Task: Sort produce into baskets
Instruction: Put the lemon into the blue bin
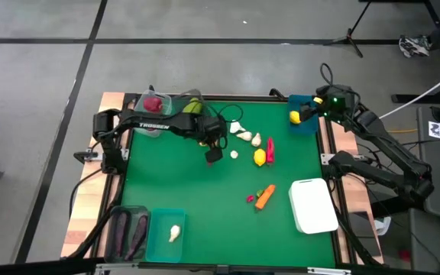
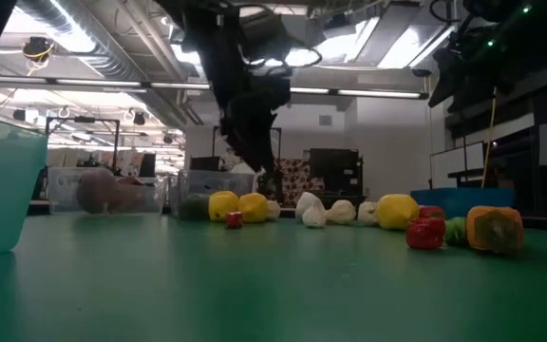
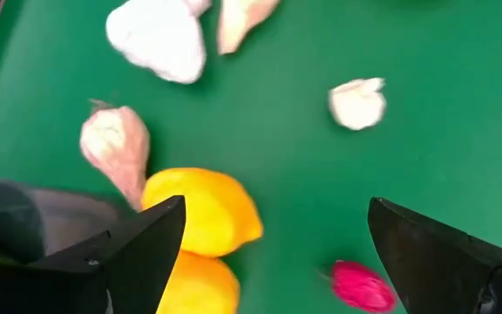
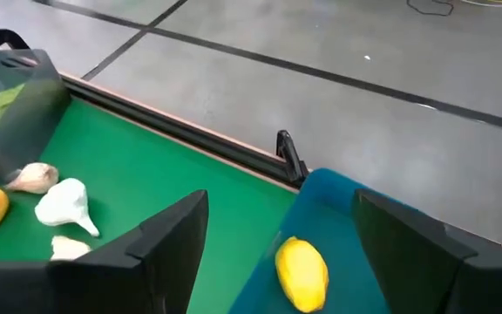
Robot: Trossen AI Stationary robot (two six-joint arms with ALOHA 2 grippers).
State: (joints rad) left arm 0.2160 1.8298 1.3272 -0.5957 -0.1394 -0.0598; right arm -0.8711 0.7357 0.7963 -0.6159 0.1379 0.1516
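The left tool [image 1: 213, 155], open wide and holding nothing, should drop straight over the small red item, while the right tool [image 1: 305, 114], open and empty, waits over the blue tub [image 1: 309, 127].

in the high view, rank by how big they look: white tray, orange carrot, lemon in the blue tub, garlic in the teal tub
1. white tray
2. orange carrot
3. lemon and garlic: look about alike, so no ranking between them
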